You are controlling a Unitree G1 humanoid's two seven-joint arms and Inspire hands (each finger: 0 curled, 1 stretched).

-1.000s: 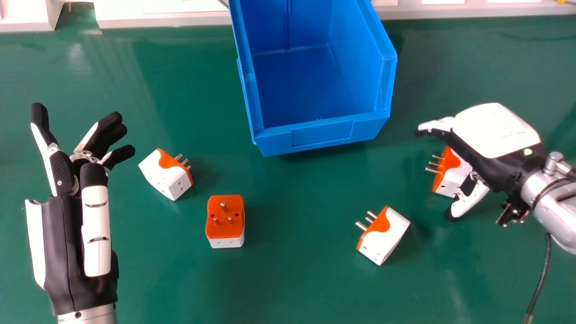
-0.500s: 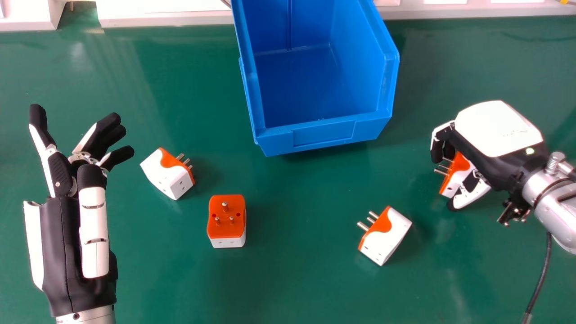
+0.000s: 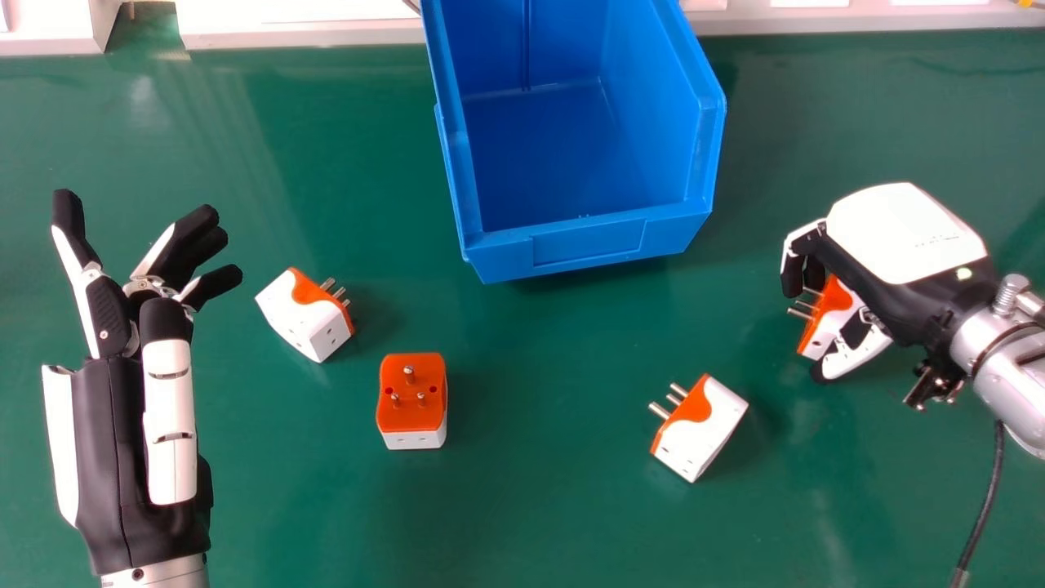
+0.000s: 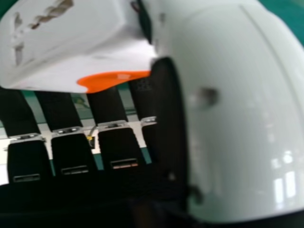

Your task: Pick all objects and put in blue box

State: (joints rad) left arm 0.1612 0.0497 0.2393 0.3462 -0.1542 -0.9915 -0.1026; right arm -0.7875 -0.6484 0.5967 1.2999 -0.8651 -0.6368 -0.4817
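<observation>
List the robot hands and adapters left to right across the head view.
Left robot hand → first adapter → second adapter, prongs up → third adapter → right robot hand curled round the fourth adapter.

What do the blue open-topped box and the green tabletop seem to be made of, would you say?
Blue box: probably moulded plastic, semi-gloss, given its evenly coloured thin walls. Green tabletop: smooth, perhaps vinyl or painted board, as its soft reflections suggest.

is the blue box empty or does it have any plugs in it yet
Empty, as far as the head view shows: the visible floor of the blue box is bare, with no plug on it.
</observation>
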